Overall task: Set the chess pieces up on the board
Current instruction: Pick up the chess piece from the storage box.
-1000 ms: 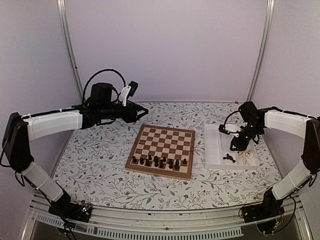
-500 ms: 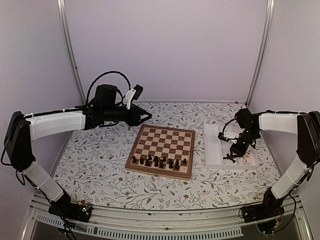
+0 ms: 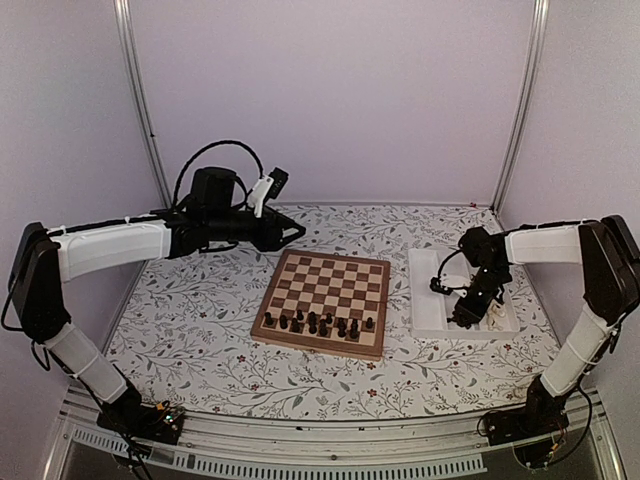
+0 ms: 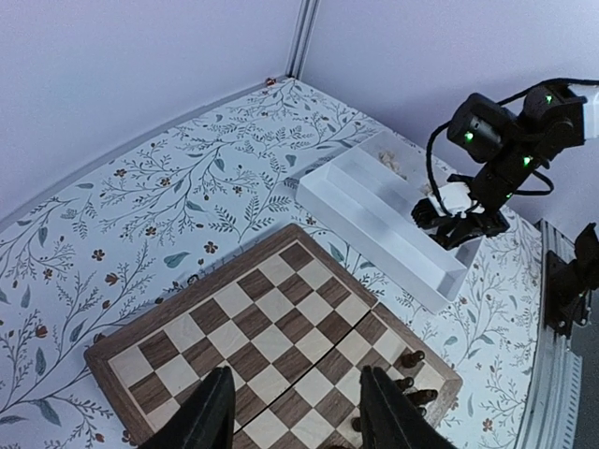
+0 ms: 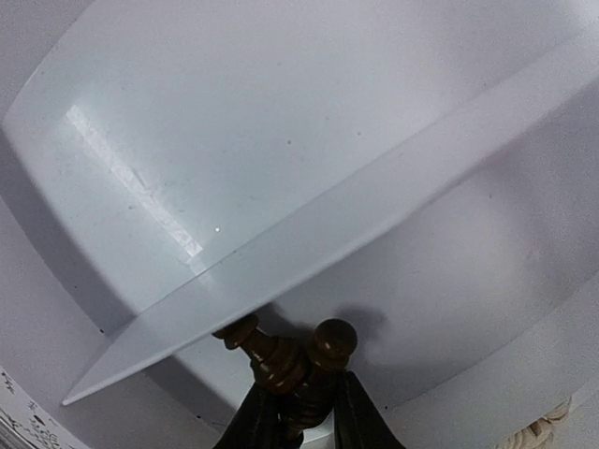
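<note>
The board (image 3: 330, 278) lies mid-table with several dark chess pieces (image 3: 315, 323) in its two near rows; they also show in the left wrist view (image 4: 413, 394). My left gripper (image 3: 290, 232) is open and empty, hovering above the board's far left corner, its fingers (image 4: 211, 413) spread over the squares (image 4: 271, 327). My right gripper (image 3: 466, 318) is down in the white tray (image 3: 428, 290), shut on a dark piece (image 5: 325, 351). A second dark piece (image 5: 264, 354) lies against it, partly under the divider (image 5: 374, 224).
Cream pieces (image 3: 492, 312) lie in the tray's near right compartment, just right of my right gripper, and show at the right wrist view's corner (image 5: 541, 436). The tray (image 4: 374, 210) stands right of the board. Aluminium frame posts rise at the back.
My right gripper has dropped and moved nearer, into the tray's near compartment, down onto the dark pieces. My left arm has shifted slightly right toward the board.
</note>
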You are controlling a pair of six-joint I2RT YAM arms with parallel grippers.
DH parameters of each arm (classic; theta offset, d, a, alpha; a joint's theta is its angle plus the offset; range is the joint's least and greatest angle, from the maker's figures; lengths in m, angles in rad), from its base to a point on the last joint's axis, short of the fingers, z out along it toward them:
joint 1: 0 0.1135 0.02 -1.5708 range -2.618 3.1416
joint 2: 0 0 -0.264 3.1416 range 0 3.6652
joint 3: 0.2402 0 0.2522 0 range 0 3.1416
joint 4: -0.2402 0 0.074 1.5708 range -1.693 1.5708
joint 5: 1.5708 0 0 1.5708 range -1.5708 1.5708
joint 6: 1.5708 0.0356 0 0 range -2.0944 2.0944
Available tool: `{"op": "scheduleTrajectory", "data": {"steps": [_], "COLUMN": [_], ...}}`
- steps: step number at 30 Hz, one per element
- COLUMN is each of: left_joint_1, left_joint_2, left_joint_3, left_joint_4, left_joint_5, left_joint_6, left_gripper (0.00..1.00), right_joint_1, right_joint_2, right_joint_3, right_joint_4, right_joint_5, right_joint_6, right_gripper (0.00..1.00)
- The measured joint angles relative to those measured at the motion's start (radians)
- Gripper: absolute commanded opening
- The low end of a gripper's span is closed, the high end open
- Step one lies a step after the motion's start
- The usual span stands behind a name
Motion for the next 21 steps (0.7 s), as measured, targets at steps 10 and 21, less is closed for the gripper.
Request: {"op": "scheduleTrajectory", "data": {"steps": [10,21], "left_joint_1": [-0.122,-0.254], "left_joint_2": [0.039,0.364], "left_joint_3": [0.081,0.267], "left_joint_4": [-0.008,0.145], "left_joint_5": [-0.018,0.049], "left_joint_6": [-0.030,-0.277], "left_gripper": [0.49,0.46], "right_joint_1": [0.002,0.002], "right_joint_2": [-0.066,-0.315], "right_joint_3": [0.008,0.055], "right_joint_4": [-0.008,0.045], "right_joint_5": [-0.024,-0.281], "right_joint_6": [0.021,-0.002], "right_gripper": [0.08,0.08]}}
